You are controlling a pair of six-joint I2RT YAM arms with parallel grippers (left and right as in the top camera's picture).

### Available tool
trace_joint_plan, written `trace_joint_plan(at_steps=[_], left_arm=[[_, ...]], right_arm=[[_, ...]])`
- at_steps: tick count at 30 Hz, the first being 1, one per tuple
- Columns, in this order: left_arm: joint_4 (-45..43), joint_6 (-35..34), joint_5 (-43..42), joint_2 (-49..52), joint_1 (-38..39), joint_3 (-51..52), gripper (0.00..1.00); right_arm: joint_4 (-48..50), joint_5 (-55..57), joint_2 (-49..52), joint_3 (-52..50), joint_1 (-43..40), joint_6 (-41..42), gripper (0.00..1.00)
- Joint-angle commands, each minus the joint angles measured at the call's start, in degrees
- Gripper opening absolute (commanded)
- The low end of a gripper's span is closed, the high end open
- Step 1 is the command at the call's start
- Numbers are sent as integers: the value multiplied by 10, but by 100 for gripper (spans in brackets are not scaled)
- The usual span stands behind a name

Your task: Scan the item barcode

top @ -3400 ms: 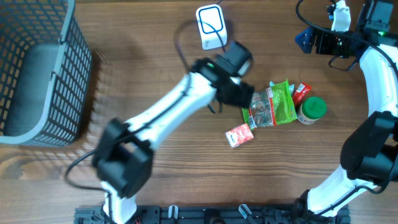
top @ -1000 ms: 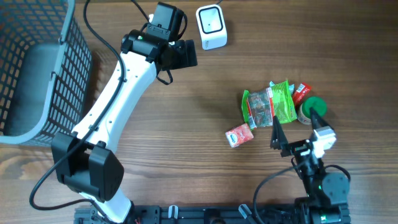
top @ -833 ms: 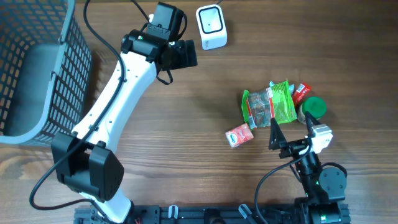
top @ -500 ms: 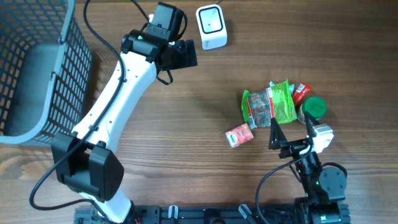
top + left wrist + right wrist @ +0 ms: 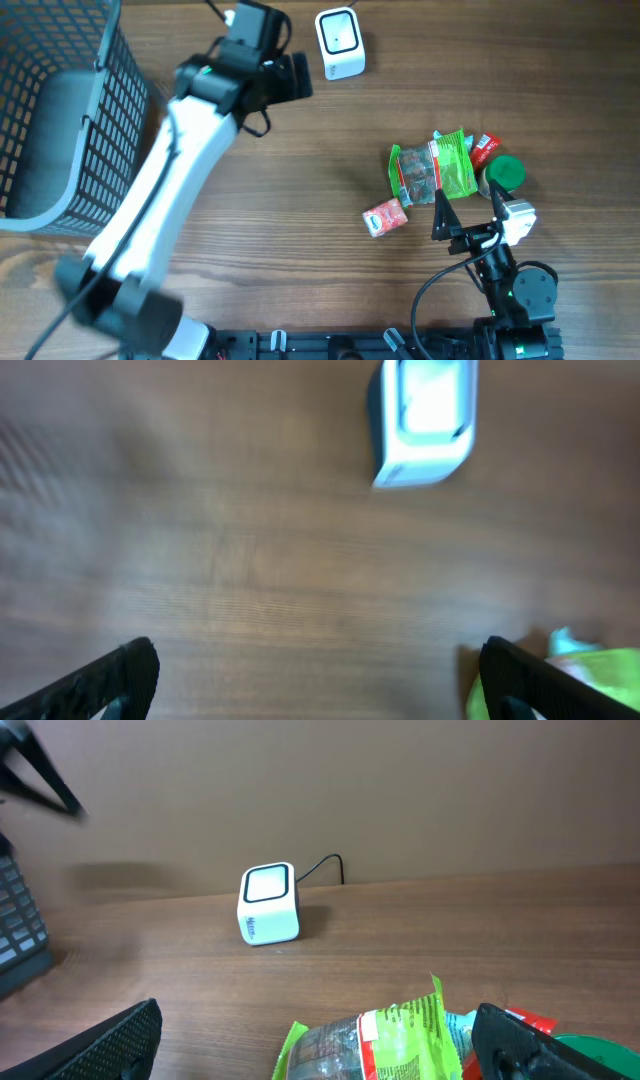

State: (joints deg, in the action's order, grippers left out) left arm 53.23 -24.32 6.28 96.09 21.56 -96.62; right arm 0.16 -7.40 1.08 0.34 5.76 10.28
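My left arm is on the move. Half a second ago it was sharp in the overhead view and now it is a smear, swinging at the elbow, while its left pincer hangs just beside the scanner as before. A few seconds back that pincer was down over the green snack bag. It is now up here with nothing in it, so I judge no item has reached the scanner and the scan is not yet done.

The goods lie where they lay: the snack bag, the small red packet just beside it and the green-lidded jar at its other end. All sit on the table right of centre, well apart from the scanner.

My left pincer is spread to its widest, with both fingertips at the bottom corners of its own camera and only bare wood between them. It holds nothing and touches nothing (the scanner sits ahead of it, a sliver of green bag at the right edge).

My right pincer has not stirred in the last second. It is just as wide and empty, and it waits near the edge of the snack bag, touching nothing that I can see.
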Motion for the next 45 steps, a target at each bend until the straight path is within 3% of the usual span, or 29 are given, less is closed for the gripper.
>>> trace_joint_plan(at_steps=[1, 6, 15, 22, 26, 28, 30, 39, 42, 45], left_arm=[[-5, 0, 28, -143, -30, -5, 100], [55, 0, 28, -313, -87, -4, 100], [270, -4, 27, -542, -155, 9, 100], [250, -8, 23, -749, -234, 216, 100], [158, -33, 11, -857, -253, 369, 100], [67, -34, -15, -911, -263, 458, 100], [-62, -34, -50, -955, -268, 545, 100], [-617, -34, -99, -958, -242, 803, 100], [-681, -37, -102, -958, -239, 877, 100], [-680, -36, -102, -958, -239, 921, 100]], right_arm=[[2, 10, 3, 0, 2, 6, 100], [2, 10, 3, 0, 2, 6, 100], [2, 10, 3, 0, 2, 6, 100], [2, 10, 3, 0, 2, 6, 100], [2, 10, 3, 0, 2, 6, 100], [2, 10, 3, 0, 2, 6, 100], [2, 10, 3, 0, 2, 6, 100], [2, 10, 3, 0, 2, 6, 100], [2, 10, 3, 0, 2, 6, 100], [2, 10, 3, 0, 2, 6, 100]])
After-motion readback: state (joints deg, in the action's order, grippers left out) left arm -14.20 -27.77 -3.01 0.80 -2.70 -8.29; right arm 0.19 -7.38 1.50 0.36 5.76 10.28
